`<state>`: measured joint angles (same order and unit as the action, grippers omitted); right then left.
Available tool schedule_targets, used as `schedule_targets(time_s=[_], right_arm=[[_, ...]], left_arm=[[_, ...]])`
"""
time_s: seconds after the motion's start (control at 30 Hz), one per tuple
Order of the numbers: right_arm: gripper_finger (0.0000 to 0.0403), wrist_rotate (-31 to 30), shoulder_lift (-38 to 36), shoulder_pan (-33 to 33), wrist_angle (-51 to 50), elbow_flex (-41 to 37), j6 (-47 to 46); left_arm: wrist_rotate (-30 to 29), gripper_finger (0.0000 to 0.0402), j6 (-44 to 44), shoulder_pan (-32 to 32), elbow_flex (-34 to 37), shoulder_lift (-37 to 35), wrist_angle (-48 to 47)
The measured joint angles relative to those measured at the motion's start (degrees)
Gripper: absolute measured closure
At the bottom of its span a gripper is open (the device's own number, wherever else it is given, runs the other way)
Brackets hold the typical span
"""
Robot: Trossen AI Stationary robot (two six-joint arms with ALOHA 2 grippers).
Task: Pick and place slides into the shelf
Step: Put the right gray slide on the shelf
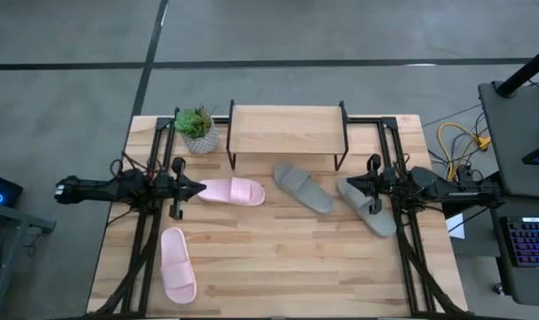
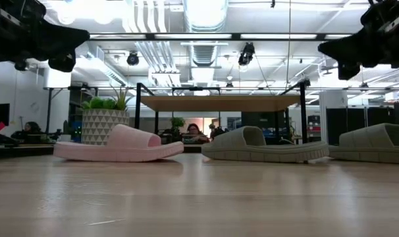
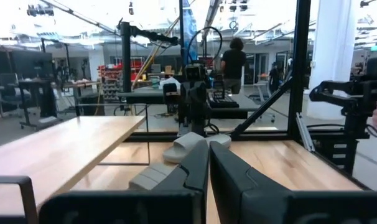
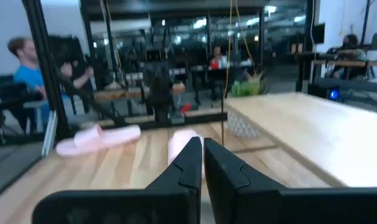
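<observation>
Lying just beside left tool: pink slide.

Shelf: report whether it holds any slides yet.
Empty. The shelf has a bare top, and the low view shows nothing under it; all four slides lie on the table.

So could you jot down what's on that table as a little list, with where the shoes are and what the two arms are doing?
shelf: far edge of the table, nothing on top
potted plant: beside the shelf
pink slides: one by the left gripper, one nearer the front
grey-green slides: one mid-table, one under the right gripper
both grippers: shut, holding nothing
</observation>
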<state>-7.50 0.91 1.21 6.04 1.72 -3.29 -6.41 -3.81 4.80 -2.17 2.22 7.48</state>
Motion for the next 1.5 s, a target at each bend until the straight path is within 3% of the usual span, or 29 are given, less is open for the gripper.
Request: schedule_targets(time_s=[0.1, 0.27, 0.4, 0.57, 0.8, 1.1, 1.17, 1.37, 1.5], right_arm=[[0.0394, 0.0, 0.2, 0.0, 4.8, 0.0, 3.5], [0.0387, 0.0, 2.3, 0.0, 12.6, 0.4, 10.5], [0.0358, -3.0, 6.4, 0.0, 10.7, 4.2, 15.3], [0.0298, -3.1, 14.5, 0.0, 5.3, 11.3, 18.7], [0.0232, -4.6, 26.6, 0.0, -14.2, 25.9, 15.8], [0.0233, -5.8, 38.7, 3.8, -27.4, 39.1, 11.0], [0.0235, -8.9, 40.6, 6.4, -33.7, 42.5, 7.6], [0.0236, -25.6, 45.1, 16.5, -56.5, 50.4, -6.3], [0.0236, -29.7, 47.6, 23.3, -65.6, 51.6, -15.2]], left_arm=[[-0.7, 0.0402, -4.4, 0.0, 0.0, 0.2, 1.9], [-7.6, 0.0393, -6.1, 0.0, -0.7, 0.9, 5.8], [-7.5, 0.0347, -7.1, 0.0, -2.5, 2.7, 5.8], [-7.5, 0.0261, -7.1, 0.0, -4.1, 5.4, 7.6], [-7.6, 0.0197, -7.7, 0.0, -4.2, 9.1, 18.5], [-11.1, 0.0194, -9.0, 0.0, -4.2, 12.3, 19.0], [-11.1, 0.0194, -8.6, 0.0, -4.2, 13.0, 19.1], [-11.2, 0.0194, -8.6, 0.0, -4.1, 14.7, 19.0], [-11.7, 0.0194, -8.7, 0.0, -4.1, 15.8, 19.0]])
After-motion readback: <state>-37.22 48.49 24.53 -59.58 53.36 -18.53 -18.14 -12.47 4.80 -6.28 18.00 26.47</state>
